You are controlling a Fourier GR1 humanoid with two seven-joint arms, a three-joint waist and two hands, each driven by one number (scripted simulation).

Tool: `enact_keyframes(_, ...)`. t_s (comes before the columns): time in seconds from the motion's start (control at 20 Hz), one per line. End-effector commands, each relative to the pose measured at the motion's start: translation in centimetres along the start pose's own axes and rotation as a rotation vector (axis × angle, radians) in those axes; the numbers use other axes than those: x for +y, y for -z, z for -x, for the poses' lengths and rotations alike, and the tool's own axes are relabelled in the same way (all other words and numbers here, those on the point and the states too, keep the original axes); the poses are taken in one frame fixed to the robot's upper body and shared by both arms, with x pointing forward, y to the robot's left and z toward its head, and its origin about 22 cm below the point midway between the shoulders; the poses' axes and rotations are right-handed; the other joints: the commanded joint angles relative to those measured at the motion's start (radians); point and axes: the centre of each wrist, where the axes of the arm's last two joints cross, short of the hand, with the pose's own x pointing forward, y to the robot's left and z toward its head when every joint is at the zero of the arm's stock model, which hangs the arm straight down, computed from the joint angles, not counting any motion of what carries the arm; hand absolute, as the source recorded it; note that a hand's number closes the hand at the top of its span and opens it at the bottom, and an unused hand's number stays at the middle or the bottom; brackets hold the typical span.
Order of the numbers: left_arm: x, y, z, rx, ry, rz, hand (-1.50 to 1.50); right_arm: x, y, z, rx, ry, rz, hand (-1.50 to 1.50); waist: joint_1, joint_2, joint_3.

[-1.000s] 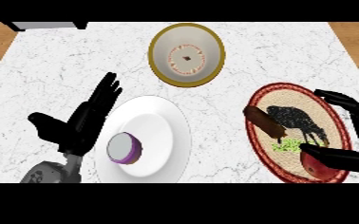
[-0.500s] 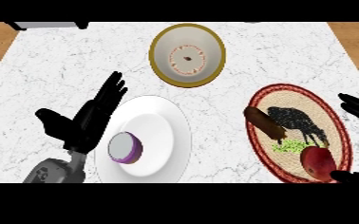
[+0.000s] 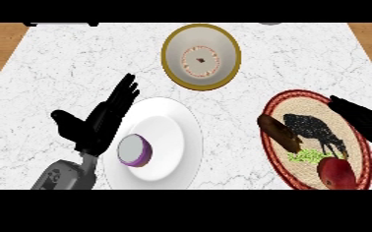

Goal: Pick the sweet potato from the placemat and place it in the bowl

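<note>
Head view, taking the placemat [image 3: 280, 103] as the landmark: it is a round woven mat with a red rim and a dark animal figure, lying at the right side of the marble table [image 3: 58, 64]. On its near edge sits a red apple [image 3: 335, 172], with a small patch of green just beyond it. The sweet potato [image 3: 280, 130] lies on the mat's left half, a brown oblong whose long axis runs diagonally, its far end toward the mat's left rim and its near end toward the mat's middle. The right hand [image 3: 352, 114] shows over the mat's right rim; only a dark part of it is in view, so I cannot tell how its fingers stand. The potato lies to that hand's left, near it, and this hand is by far the nearer one.

Well to the left of the mat, the left hand [image 3: 98, 120] rests open, fingers straight, beside a white plate [image 3: 170, 128] that carries a purple can with a flat grey top. Beyond the mat and to its left stands the bowl [image 3: 201, 55], yellow-rimmed and holding nothing; the carry will likely run from the mat away and leftward.
</note>
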Motion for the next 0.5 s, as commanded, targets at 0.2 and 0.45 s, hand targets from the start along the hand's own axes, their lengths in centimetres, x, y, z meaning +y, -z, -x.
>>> enact_keyframes(0.2, -1.1, -1.1, -1.0, -0.001, -0.004, 0.004, 0.0, 1.9, 1.8, 0.9, 0.187, -0.046, -0.083, -1.5, 0.008, -0.001, 0.002)
enact_keyframes(0.45, 0.9, -0.3, -1.6, -0.004, -0.007, -0.003, 0.0, 3.2, 2.4, -0.8, 0.249, -0.106, -0.157, -1.5, 0.004, -0.001, 0.002)
